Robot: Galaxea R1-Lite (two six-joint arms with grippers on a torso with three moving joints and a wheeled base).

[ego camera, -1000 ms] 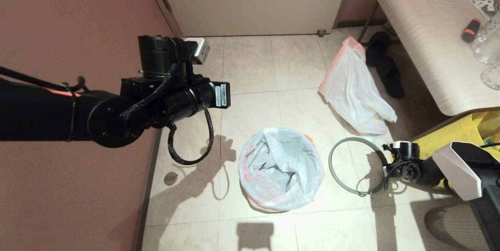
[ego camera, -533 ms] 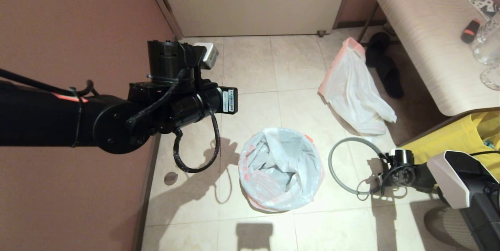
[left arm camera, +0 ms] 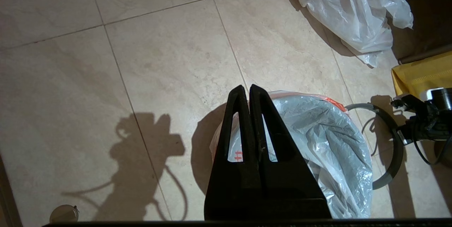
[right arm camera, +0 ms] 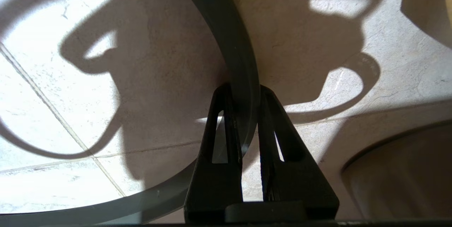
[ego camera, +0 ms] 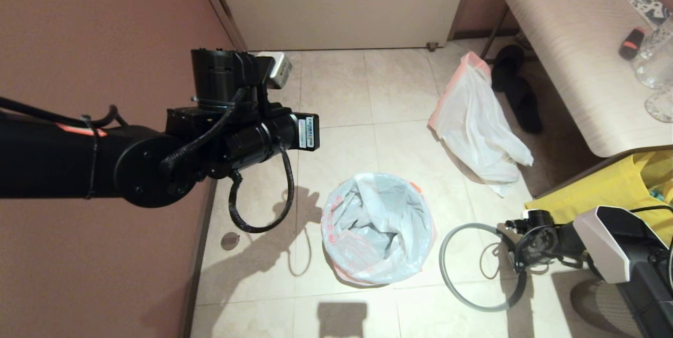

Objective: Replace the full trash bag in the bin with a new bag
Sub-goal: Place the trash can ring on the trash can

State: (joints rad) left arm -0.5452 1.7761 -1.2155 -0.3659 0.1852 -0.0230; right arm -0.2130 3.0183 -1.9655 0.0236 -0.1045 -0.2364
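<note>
Hidden or unclear: the bin's wall is almost wholly covered by its liner; right pincer fingertips are not visible in the head view, masked by wrist and cables; yellow bag (ego camera: 610, 191) is partly cut off under the desk (ego camera: 573, 38)

Right pincer (right arm camera: 243, 91): held low over the floor tiles, arm reaching in from the lower right, fingers (right arm camera: 226, 114) clamped on the grey hoop (ego camera: 457, 288), which passes between them and curves away to both sides

Left pincer (left arm camera: 246, 91): arm stretched level, high above the floor, fingers pressed together, holding nothing

The bin (ego camera: 336, 269): directly beyond the left pincer's tips, just beside the hoop held by the right pincer; lined with the new bag (ego camera: 378, 225), translucent white, crumpled, red print on the rim folded outward

The full trash bag (ego camera: 476, 127): slumped on the floor well beyond the right pincer, white with pink-red edge, beside dark slippers (ego camera: 518, 93)
</note>
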